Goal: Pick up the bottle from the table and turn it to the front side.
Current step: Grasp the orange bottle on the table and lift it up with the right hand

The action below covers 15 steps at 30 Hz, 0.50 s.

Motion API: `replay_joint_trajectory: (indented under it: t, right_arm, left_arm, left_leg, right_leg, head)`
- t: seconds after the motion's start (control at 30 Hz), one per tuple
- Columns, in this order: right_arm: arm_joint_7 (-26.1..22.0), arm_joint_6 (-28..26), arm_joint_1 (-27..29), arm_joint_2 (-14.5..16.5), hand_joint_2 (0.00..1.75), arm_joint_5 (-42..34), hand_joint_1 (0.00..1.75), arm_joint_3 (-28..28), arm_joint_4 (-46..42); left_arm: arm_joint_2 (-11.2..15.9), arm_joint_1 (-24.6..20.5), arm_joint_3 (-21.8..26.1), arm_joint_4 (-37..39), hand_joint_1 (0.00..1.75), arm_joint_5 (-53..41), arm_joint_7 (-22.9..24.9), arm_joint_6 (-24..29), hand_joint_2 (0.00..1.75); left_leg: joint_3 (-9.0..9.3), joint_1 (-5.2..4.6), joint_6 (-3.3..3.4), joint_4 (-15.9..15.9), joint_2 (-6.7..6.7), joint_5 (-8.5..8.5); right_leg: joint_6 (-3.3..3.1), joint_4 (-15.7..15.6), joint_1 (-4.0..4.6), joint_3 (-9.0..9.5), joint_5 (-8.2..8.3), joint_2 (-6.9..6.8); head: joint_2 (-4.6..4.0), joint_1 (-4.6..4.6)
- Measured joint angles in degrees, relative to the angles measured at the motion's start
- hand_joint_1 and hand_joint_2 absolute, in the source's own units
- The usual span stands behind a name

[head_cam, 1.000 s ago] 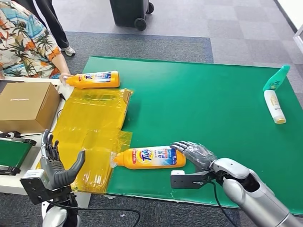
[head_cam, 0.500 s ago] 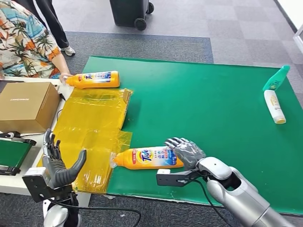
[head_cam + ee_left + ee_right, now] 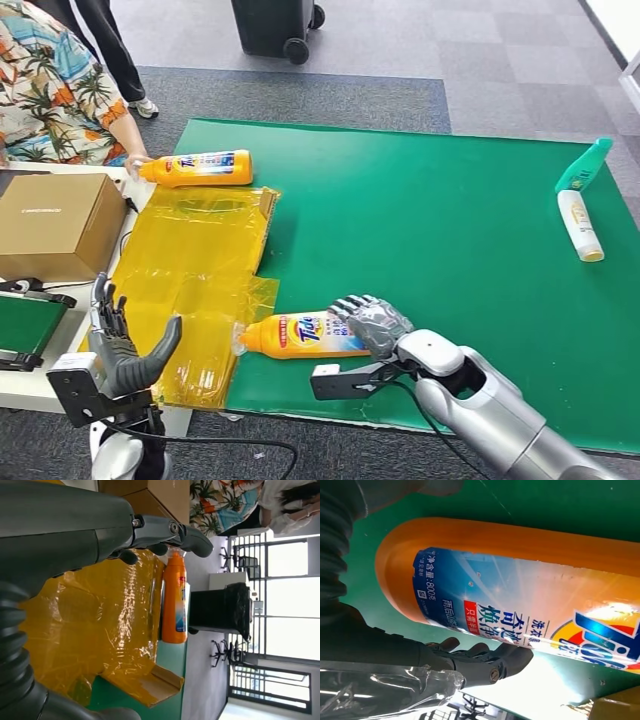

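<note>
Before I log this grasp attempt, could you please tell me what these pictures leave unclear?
- Head view: the right robot hand covers the base end of the near orange bottle; whether its fingers grip or merely rest cannot be told.
- Right wrist view: the bottle's cap end is cut off by the picture edge.
- Head view: the label on the white bottle is too small to read.

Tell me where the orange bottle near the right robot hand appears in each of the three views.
Head view: orange bottle lies on its side near the front edge of the green mat, the right robot hand over its base.
Left wrist view: not in it; the bottle there is the far one.
Right wrist view: bottle fills the frame.
Shared landmark: green mat.
</note>
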Motion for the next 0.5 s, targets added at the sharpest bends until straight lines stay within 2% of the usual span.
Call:
replay_joint_trajectory:
  t: [0.17, 0.4, 0.43, 0.5]
  right_arm:
    - [0.4, 1.0, -1.2, 1.1, 1.75, 0.3, 0.0, 1.4, 1.1]
    - [0.5, 1.6, -4.0, 5.0, 1.75, 0.1, 0.0, 3.5, 7.3]
    - [0.6, 1.6, -4.4, 5.7, 1.75, 0.2, 0.13, 3.7, 8.4]
    - [0.9, 1.5, -5.2, 6.9, 1.75, 0.5, 1.0, 4.1, 10.5]
  left_arm:
    - [0.0, -0.1, 0.1, 0.1, 0.0, 0.0, 0.0, -0.3, 1.75]
    - [-0.1, -0.8, -0.1, 0.9, 0.0, 0.1, 0.2, -0.3, 1.75]
    - [-0.1, -0.9, -0.1, 1.0, 0.0, 0.1, 0.2, -0.3, 1.75]
    - [-0.1, -1.0, -0.1, 1.1, 0.0, 0.1, 0.2, -0.3, 1.75]
  left_leg:
    - [0.01, 0.01, -0.01, 0.0, 0.0, 0.01]
    - [0.02, 0.01, -0.02, 0.0, 0.01, 0.03]
    - [0.02, 0.01, -0.02, 0.0, 0.01, 0.03]
    - [0.02, 0.01, -0.02, 0.0, 0.01, 0.03]
  right_leg:
    - [0.0, 0.0, 0.01, -0.01, 0.0, 0.0]
    - [-0.01, 0.0, 0.02, -0.01, 0.01, 0.01]
    - [-0.01, 0.0, 0.02, -0.01, 0.01, 0.01]
    - [-0.01, 0.0, 0.01, -0.01, 0.01, 0.01]
  head:
    - [-0.01, -0.01]
    - [-0.01, 0.0]
    - [-0.01, -0.01]
    - [-0.01, -0.01]
